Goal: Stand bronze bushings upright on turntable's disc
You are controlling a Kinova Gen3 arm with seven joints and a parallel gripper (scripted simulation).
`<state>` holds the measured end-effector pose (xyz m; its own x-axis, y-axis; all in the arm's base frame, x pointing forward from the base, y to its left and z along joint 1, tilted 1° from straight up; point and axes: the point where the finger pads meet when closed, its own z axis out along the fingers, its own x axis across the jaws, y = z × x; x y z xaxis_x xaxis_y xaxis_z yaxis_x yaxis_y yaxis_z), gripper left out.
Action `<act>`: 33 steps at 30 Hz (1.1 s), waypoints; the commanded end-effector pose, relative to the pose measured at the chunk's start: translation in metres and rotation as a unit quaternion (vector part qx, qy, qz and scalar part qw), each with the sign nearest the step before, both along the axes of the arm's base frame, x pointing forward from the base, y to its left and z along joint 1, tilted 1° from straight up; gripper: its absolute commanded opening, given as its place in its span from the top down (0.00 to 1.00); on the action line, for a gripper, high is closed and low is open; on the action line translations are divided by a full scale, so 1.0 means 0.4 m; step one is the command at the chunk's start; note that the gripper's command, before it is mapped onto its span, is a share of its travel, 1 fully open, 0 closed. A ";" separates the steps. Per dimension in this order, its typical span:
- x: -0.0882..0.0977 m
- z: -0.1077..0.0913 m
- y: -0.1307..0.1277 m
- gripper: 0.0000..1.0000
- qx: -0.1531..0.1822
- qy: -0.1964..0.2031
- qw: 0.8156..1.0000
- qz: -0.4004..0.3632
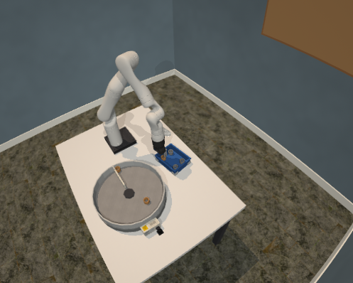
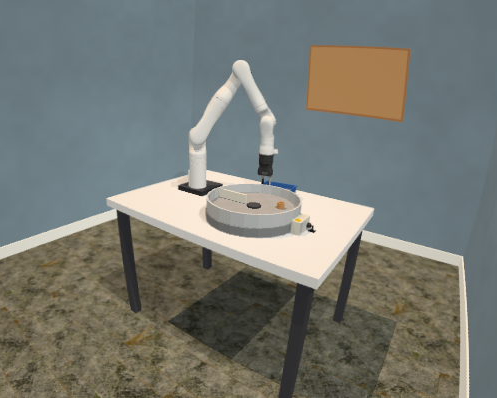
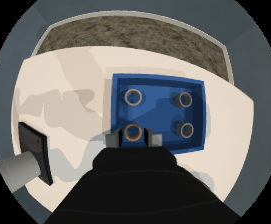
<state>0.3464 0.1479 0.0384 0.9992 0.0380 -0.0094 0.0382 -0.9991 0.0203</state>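
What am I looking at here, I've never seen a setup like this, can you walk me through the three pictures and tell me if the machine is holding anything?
It is a white robot arm bolted to a table. One picture looks down from above, one looks from the side across the room, and the round one comes from a camera on the arm's wrist.

On the table sit a round turntable and a small blue crate. Short metal sleeves called bushings are the cargo. Two bronze bushings already stand on the disc: one near the rim, one nearer the middle. The crate holds one more bronze bushing and three grey steel ones.

The end effector is open and holds nothing. It hangs right over the crate's bronze bushing, probably about to pick it up.
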 end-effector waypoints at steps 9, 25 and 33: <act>0.001 -0.028 0.000 0.24 0.000 -0.001 1.000 0.000; 0.001 -0.048 0.000 0.24 0.000 -0.001 1.000 0.000; 0.001 -0.048 0.000 0.24 0.000 -0.001 1.000 0.000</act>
<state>0.3462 0.1476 0.0189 0.9992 0.0380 -0.0095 0.0382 -0.9991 0.0203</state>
